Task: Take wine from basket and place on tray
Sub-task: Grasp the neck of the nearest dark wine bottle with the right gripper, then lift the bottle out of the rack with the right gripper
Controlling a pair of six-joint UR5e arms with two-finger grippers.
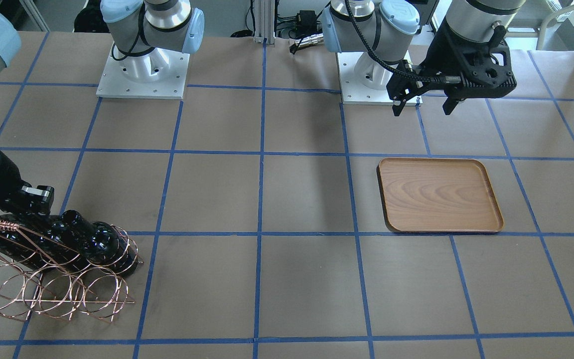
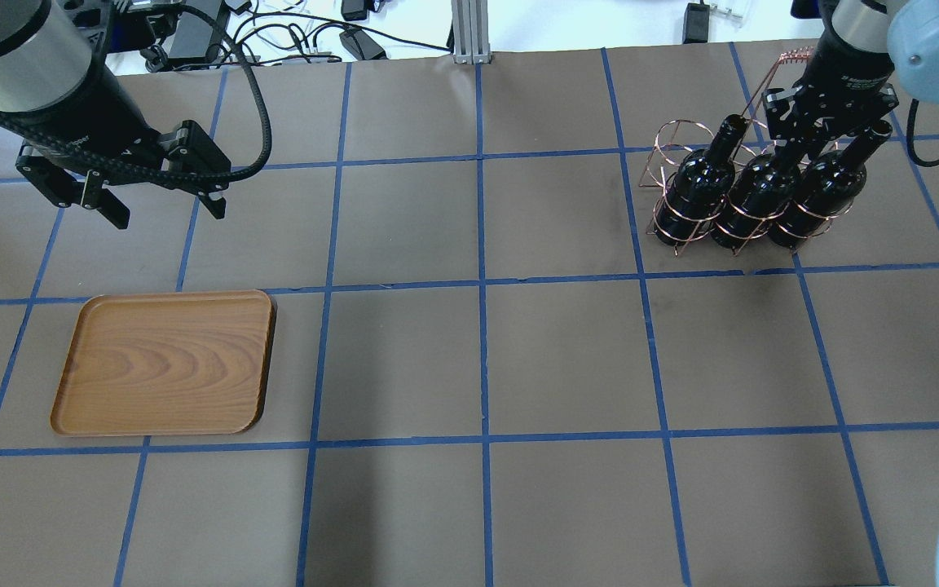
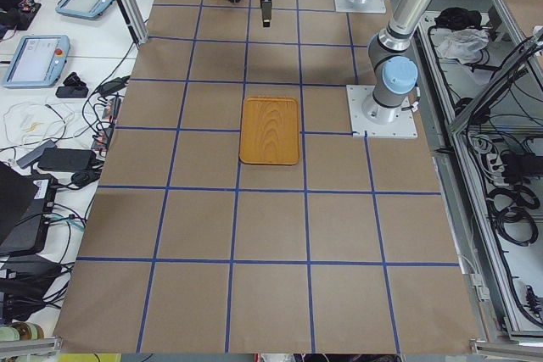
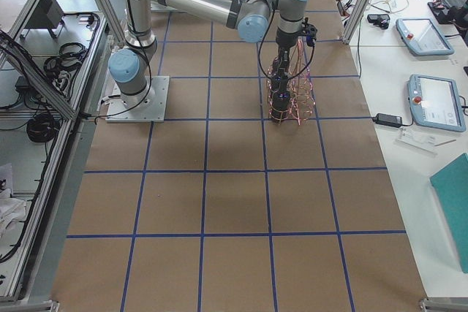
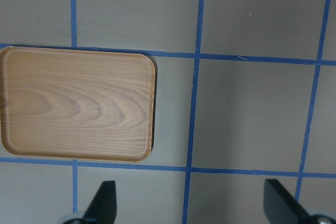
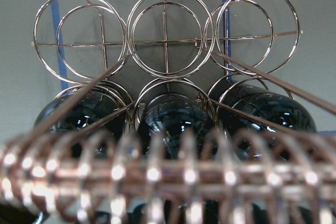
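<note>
Three near-black wine bottles lie side by side, necks tilted up, in the copper wire basket [image 2: 665, 147] at the far right. The middle bottle [image 2: 751, 200] has its neck hidden under my right gripper [image 2: 795, 137], which sits low over it beside the coiled handle [image 2: 795, 55]. I cannot tell whether its fingers are closed. The right wrist view shows the blurred handle coil [image 6: 157, 174] above the three bottle bodies [image 6: 173, 119]. The wooden tray [image 2: 164, 363] lies bare at the near left. My left gripper [image 2: 161, 214] is open and holds nothing, above the table beyond the tray [image 5: 76, 103].
The table is brown paper marked with a blue tape grid. The two arm bases [image 1: 142, 75] stand at the robot's edge. Cables and an aluminium post [image 2: 469, 33] lie past the far edge. The basket's empty front loops [image 1: 53, 294] face the operators' side.
</note>
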